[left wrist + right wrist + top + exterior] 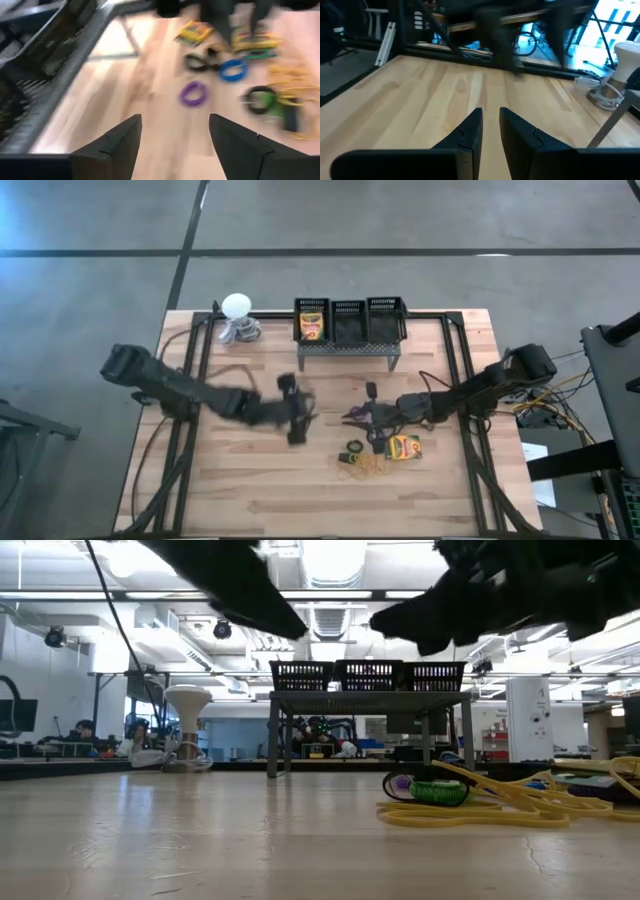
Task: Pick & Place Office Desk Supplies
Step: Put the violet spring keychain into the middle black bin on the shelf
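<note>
My left gripper (297, 418) is open and empty, above the table's middle; its fingers also show in the left wrist view (175, 145). My right gripper (362, 417) hangs just right of it with its fingers nearly shut and nothing between them (490, 127). Two crayon boxes lie flat on the table under the right arm, and another (312, 327) stands in the rack's left bin. A purple ring (194, 93), a blue ring (232, 70), a black ring (197, 62) and a black-and-green ring (260, 98) lie on the wood. Yellow rubber bands (366, 466) lie beside them.
A black three-bin wire rack (350, 328) stands on legs at the far middle. A white ball-shaped object on a coiled grey base (238, 320) stands at the far left. Black frame rails (190, 380) run along both sides. Bare wood lies toward the near edge (300, 500).
</note>
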{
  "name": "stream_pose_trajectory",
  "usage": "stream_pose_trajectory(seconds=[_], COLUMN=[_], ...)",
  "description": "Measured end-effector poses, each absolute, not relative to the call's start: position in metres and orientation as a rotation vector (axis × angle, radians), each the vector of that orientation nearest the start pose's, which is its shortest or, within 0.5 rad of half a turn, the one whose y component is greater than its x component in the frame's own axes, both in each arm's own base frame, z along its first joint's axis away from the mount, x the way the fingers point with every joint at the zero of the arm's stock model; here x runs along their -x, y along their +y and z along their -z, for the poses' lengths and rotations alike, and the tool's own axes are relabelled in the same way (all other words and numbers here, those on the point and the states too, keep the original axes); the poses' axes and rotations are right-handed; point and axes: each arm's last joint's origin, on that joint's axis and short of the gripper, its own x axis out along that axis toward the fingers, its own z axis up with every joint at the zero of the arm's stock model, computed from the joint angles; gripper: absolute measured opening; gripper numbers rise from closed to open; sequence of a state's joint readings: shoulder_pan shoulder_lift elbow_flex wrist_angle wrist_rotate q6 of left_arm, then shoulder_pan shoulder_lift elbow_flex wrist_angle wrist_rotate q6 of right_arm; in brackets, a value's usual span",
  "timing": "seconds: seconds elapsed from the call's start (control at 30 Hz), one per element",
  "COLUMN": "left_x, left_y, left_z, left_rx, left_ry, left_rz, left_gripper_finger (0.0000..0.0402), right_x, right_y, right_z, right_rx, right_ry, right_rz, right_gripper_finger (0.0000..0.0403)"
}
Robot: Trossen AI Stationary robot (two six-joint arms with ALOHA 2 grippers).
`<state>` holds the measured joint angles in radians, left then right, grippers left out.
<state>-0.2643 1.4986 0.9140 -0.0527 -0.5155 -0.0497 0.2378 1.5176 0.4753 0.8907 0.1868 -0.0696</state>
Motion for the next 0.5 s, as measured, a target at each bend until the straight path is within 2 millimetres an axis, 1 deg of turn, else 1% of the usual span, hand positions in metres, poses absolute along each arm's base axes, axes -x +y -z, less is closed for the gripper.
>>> stream_pose_trajectory(seconds=[0.07, 0.1, 0.13, 0.2, 0.27, 0.37, 0.5], left_x=[-0.294, -0.287, -0.28, -0.267, -0.256, -0.242, -0.226], left_y=[-0.093, -0.102, -0.109, -0.116, -0.116, -0.107, -0.091], left_z=[-0.215, -0.208, -0.201, -0.187, -0.173, -0.152, -0.133], left_rx=[-0.218, -0.219, -0.217, -0.194, -0.13, -0.028, 0.089], left_ry=[0.516, 0.484, 0.461, 0.424, 0.396, 0.384, 0.326], left_rz=[-0.258, -0.275, -0.292, -0.329, -0.355, -0.359, -0.388], left_gripper_finger=[0.0238, 0.0238, 0.0239, 0.0239, 0.0238, 0.0237, 0.0237], right_x=[-0.265, -0.261, -0.258, -0.249, -0.24, -0.228, -0.223], right_y=[0.063, 0.063, 0.064, 0.064, 0.062, 0.058, 0.056], right_z=[-0.175, -0.178, -0.179, -0.182, -0.184, -0.184, -0.177], right_rx=[0.1, 0.096, 0.085, 0.049, -0.012, -0.122, -0.181], right_ry=[0.176, 0.201, 0.233, 0.312, 0.402, 0.525, 0.585], right_rz=[-0.061, -0.049, -0.035, -0.008, 0.013, 0.061, 0.097], right_gripper_finger=[0.0061, 0.0061, 0.0061, 0.0061, 0.0061, 0.0061, 0.0063])
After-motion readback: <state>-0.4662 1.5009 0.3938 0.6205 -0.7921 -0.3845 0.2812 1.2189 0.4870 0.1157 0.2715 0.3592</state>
